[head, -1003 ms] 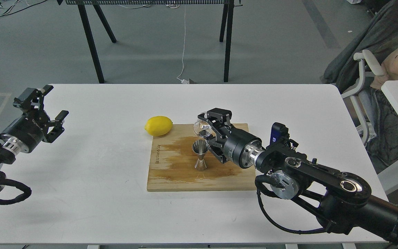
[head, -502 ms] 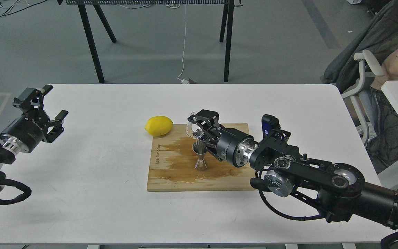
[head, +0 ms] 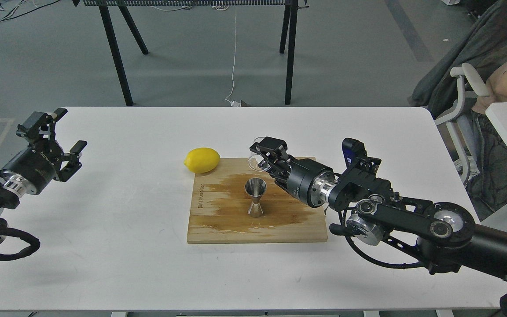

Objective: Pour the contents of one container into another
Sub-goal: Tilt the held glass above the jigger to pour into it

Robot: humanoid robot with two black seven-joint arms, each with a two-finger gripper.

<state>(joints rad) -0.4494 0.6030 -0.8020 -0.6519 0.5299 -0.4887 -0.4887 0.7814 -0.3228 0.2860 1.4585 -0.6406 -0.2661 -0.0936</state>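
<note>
The steel hourglass jigger [head: 255, 198] stands upright in the middle of the wooden cutting board [head: 218, 222], which shows a wet brown stain. My right gripper [head: 263, 154] is shut on the small clear glass cup [head: 253, 161]. It holds the cup high above the board's far edge, behind the jigger and slightly to its right. The fingers hide much of the cup, so I cannot tell its tilt or what is in it. My left gripper [head: 62, 138] hangs open with nothing in it over the table's left edge, far from the board.
A yellow lemon [head: 202, 160] lies on the white table [head: 126, 246] at the board's far left corner. A white chair [head: 464, 110] and a seated person are off the table's right side. Black table legs [head: 117, 57] stand on the floor behind.
My right gripper first moved the cup slightly left behind the jigger. It has since drawn back slightly to the right and away, and the cup still sits behind the jigger. The left arm stayed still.
</note>
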